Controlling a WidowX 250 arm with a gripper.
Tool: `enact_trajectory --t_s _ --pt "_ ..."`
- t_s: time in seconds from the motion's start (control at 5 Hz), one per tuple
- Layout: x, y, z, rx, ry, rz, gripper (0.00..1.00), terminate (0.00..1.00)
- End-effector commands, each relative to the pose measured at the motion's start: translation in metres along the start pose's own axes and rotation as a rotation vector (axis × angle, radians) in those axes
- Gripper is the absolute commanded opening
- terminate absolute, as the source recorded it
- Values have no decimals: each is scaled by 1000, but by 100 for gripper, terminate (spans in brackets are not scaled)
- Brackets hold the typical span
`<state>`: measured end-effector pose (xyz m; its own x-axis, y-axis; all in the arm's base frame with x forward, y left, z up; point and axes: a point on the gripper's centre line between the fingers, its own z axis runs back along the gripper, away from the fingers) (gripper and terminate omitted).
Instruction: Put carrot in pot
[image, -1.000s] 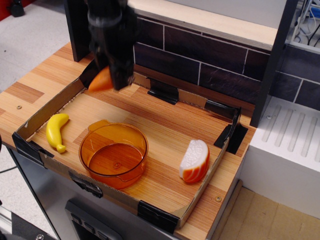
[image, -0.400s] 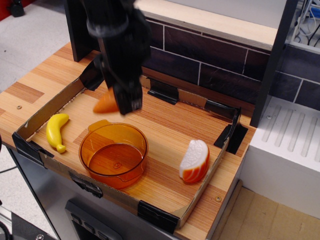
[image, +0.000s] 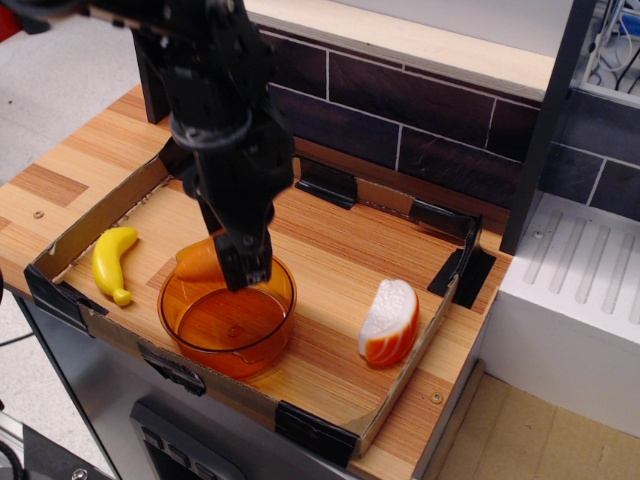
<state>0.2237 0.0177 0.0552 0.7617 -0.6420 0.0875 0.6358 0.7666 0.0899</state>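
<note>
The translucent orange pot (image: 228, 320) sits in the front left part of the cardboard tray. My black gripper (image: 240, 265) hangs over the pot's back rim, fingers pointing down. It is shut on the small orange carrot (image: 200, 264), which sticks out to the left of the fingers, level with the pot's rim at its back left edge. The carrot's held end is hidden behind the fingers.
A yellow toy banana (image: 112, 262) lies left of the pot. A white-and-orange sliced wedge (image: 389, 321) lies to the right. The low cardboard tray wall (image: 90, 215) rings the wooden surface. A dark brick backsplash (image: 420, 130) stands behind.
My gripper has carried the carrot from above the tray's back left corner forward and down, to the pot's back rim. The other toys have not moved.
</note>
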Motion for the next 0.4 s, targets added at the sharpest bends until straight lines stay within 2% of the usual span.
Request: enact_trajectory --t_s 0.0,0.2 --pt "1 5 3 -30 -1 -28 100 0" --pt "2 7 10 -46 -17 -24 100 0"
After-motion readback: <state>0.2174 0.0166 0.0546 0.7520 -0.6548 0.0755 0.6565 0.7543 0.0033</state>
